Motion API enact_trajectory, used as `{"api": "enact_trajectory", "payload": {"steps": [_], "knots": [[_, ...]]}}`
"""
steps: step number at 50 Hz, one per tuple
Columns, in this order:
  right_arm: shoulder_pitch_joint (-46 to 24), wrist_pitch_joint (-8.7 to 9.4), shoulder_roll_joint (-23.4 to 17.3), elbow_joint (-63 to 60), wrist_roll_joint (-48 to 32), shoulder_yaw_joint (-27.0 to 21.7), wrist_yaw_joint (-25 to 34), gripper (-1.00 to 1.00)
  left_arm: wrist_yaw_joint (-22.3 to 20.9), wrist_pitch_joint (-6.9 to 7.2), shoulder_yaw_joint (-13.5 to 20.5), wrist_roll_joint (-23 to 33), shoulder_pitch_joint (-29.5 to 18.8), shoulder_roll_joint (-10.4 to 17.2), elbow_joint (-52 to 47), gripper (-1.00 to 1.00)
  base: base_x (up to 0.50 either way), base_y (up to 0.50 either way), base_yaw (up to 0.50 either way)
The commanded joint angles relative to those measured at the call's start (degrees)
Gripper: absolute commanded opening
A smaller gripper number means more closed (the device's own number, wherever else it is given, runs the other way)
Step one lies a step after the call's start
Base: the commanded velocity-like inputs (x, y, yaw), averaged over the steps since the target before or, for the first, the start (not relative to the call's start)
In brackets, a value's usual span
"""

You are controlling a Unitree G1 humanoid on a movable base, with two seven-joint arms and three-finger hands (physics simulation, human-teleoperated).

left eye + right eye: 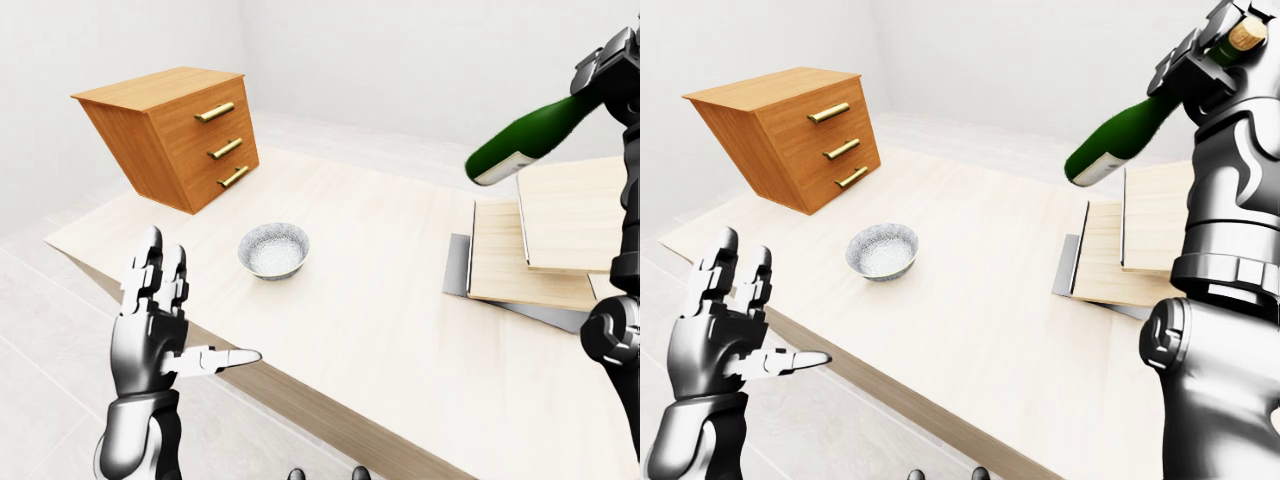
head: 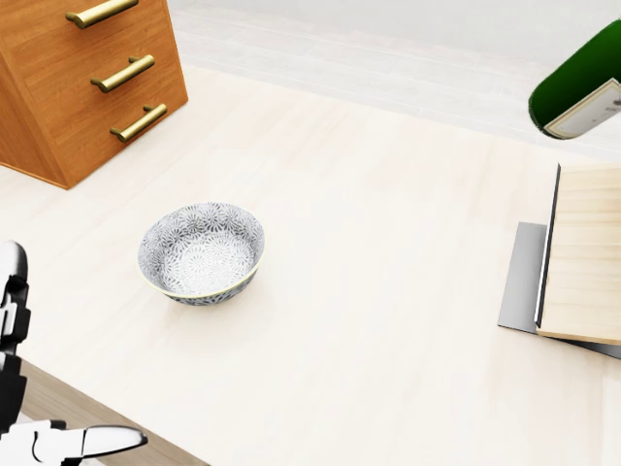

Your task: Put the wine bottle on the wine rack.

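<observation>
Bottle (image 1: 1125,135), dark green with a cork at the top, is held up in the air by the right hand (image 1: 1210,60) at the upper right of the right-eye view. Fingers wrap its neck just below the cork; hand is closed on it. Bottle tilts, base pointing down and left, cork up and right. Base hangs above the table (image 1: 380,300), over the left part of the wine rack (image 1: 545,240), not touching it. Rack is a stack of light wood slabs on a grey base plate, at the right of the table. In head view only the bottle base shows at the top right, above the rack edge.

Left hand (image 1: 160,320) is at the lower left of the left-eye view, just off the table's near edge, palm raised, fingers spread and upright, thumb sticking out to the right; open, holding nothing. Well apart from the bottle.

Patterned bowl (image 2: 202,252) sits on the table between the left hand and the rack. Wooden drawer chest (image 1: 175,130) with three brass handles stands at the upper left of the table.
</observation>
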Motion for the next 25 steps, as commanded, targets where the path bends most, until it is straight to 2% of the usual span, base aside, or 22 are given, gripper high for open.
{"api": "enact_trajectory", "payload": {"steps": [1, 10, 25], "knots": [[-4.2, 0.0, -2.8, 6.7, 0.2, -0.7, 0.3, -1.0, 0.3, 0.0, -0.1, -0.1, -0.2, 0.1, -0.7, 1.0, 0.0, 0.0, 0.0], [-6.6, 0.0, -4.6, 11.3, -1.8, 0.3, 0.4, -1.0, 0.7, 0.0, -0.2, 0.1, -1.0, 0.3, -0.2, 1.0, 0.0, 0.0, 0.0], [-9.2, 0.0, -8.4, 13.1, -1.7, -1.5, 0.7, -1.0, 1.7, 0.0, 0.1, -0.1, -1.6, 0.4, -2.3, 1.0, 0.0, 0.0, 0.0]]}}
